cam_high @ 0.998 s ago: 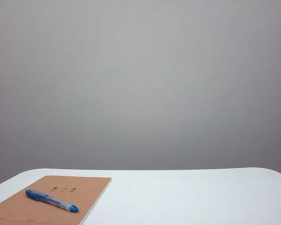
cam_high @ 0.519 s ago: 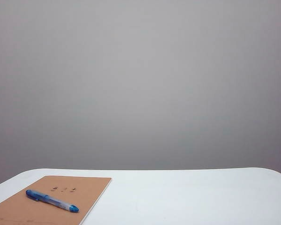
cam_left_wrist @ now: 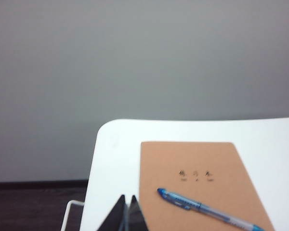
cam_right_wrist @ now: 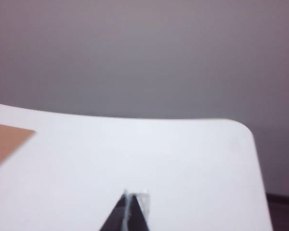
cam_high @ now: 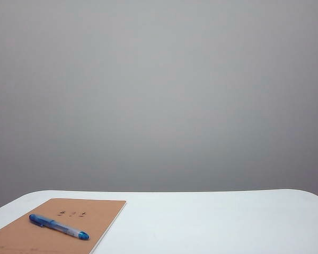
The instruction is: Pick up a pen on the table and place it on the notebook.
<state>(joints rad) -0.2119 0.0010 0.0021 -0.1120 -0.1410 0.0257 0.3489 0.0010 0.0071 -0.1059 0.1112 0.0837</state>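
Left to right: the notebook lies flat at the left front of the white tabletop, with the pen resting diagonally on its tan cover, below the small dark marks. The left claw, closed and empty, hangs well above the table, with the notebook ahead and below. The right claw, likewise closed and empty, sits over bare tabletop, well apart from the notebook.

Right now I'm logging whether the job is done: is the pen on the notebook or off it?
On it: the pen lies flat across the notebook cover, no pincer touching.
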